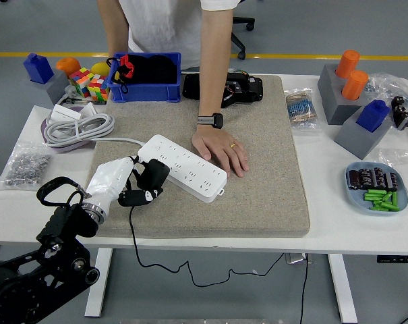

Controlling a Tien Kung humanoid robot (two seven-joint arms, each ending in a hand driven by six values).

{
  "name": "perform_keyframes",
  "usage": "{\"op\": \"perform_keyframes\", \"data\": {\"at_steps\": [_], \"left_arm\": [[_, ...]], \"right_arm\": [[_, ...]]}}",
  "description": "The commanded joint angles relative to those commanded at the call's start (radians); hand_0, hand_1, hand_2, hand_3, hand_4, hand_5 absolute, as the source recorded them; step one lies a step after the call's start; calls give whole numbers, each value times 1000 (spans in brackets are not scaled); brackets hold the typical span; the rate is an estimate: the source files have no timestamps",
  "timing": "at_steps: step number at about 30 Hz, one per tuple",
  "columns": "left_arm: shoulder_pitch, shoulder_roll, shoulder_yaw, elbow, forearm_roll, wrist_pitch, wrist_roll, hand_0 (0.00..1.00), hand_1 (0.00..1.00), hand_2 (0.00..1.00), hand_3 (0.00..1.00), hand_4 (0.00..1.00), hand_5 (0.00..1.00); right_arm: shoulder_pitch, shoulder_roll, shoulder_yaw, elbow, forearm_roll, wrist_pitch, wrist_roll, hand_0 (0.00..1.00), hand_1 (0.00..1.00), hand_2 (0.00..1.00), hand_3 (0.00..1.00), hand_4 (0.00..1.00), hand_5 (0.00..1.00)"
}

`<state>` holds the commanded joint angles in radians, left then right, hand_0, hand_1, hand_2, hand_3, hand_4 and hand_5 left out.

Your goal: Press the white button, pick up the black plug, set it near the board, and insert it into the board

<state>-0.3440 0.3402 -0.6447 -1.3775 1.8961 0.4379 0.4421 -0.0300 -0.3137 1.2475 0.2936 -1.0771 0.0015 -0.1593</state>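
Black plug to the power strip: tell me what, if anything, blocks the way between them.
Nothing visible does. The left hand holds the black plug right at the near-left end of the white power strip, with only bare mat around it. The person's hand rests beside the strip's far-right part, away from the plug.
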Motion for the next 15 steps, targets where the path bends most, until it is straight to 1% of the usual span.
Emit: {"op": "perform_keyframes", "data": {"at_steps": [4,9,15], "left_arm": [[-16,-3,0,5,-5,12,-15,284,301,355,549,687,2],[-41,-10,7,21,-8,13,-14,286,298,349,547,684,2],[-87,-27,19,66,-14,7,-9,283,305,355,551,677,2]], "right_arm": [[-1,2,4,0,0,-1,2,660,665,628,611,687,474],[-2,2,7,0,0,-2,3,660,665,627,612,687,473],[-2,1,6,0,0,-3,3,660,664,627,613,687,472]]}}
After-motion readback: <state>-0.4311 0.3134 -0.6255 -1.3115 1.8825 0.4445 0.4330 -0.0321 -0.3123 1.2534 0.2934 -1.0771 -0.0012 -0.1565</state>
